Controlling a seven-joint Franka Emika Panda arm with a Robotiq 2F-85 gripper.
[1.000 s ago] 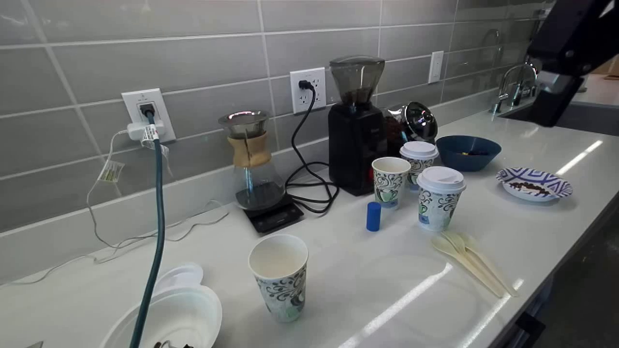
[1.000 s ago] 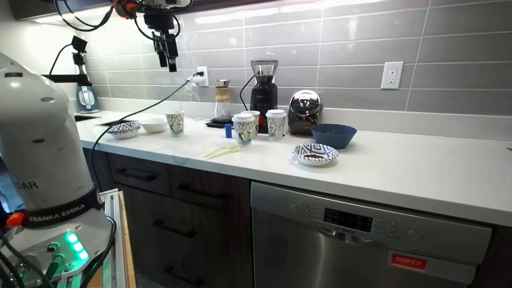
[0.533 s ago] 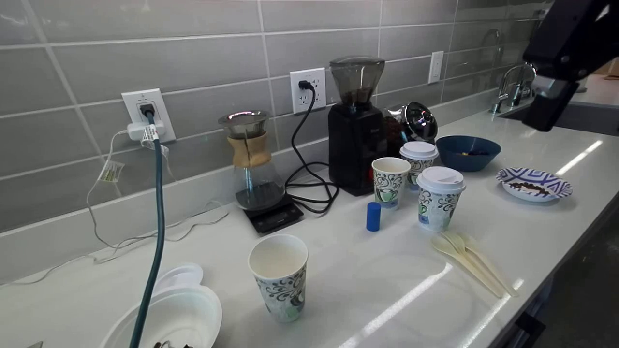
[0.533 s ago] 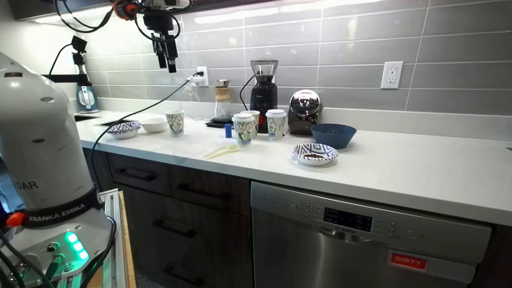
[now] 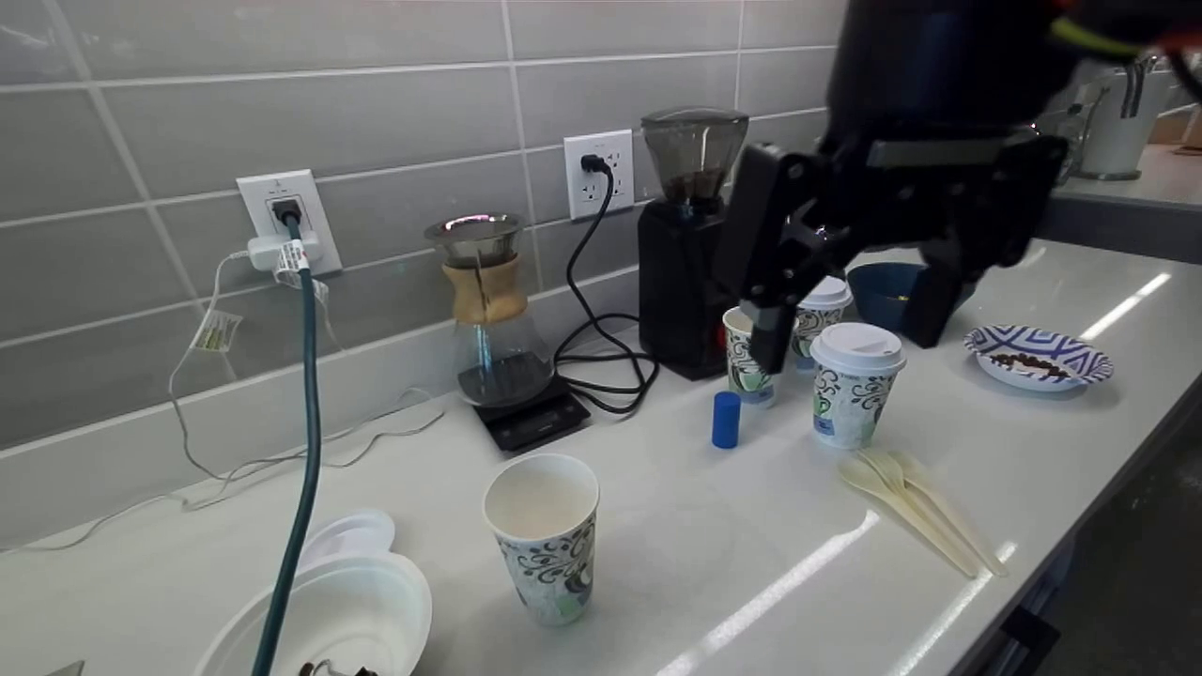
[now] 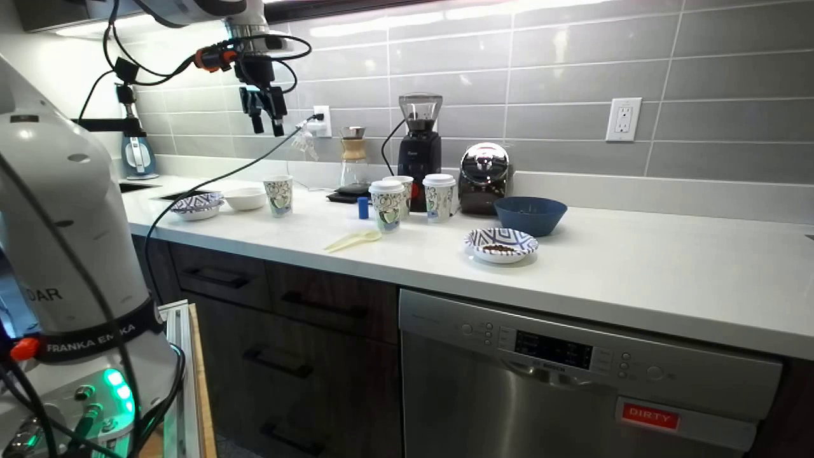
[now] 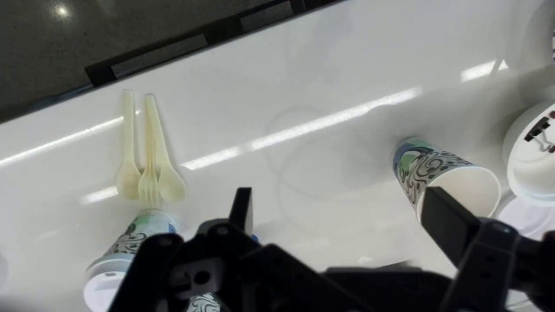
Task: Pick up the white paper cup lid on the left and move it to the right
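The white paper cup lid (image 5: 364, 531) lies flat on the counter, partly behind the white bowl (image 5: 380, 601) in an exterior view. In the wrist view the lid (image 7: 524, 214) shows at the right edge, partly covered by the bowl (image 7: 518, 167). In an exterior view with the bowl (image 6: 246, 200) farther off, the lid does not show. My gripper (image 7: 340, 203) is open and empty, high above the counter. It also shows in both exterior views (image 5: 848, 343) (image 6: 268, 129). An open patterned paper cup (image 5: 554, 568) stands beside the bowl; in the wrist view one fingertip overlaps this cup (image 7: 418, 169).
Lidded cups (image 5: 850, 404) (image 6: 439, 203), a blue cylinder (image 5: 725, 421) and light cutlery (image 5: 916, 507) stand or lie farther along the counter. A coffee grinder (image 6: 420, 152), a glass brewer (image 5: 488, 319) and a blue bowl (image 6: 531, 216) are near the wall. A cable (image 5: 305, 413) hangs across the bowl.
My gripper has moved lower and a little to the side; in an exterior view it now shows much larger with both fingers visible. Its fingers are as far apart as before. The objects have not moved.
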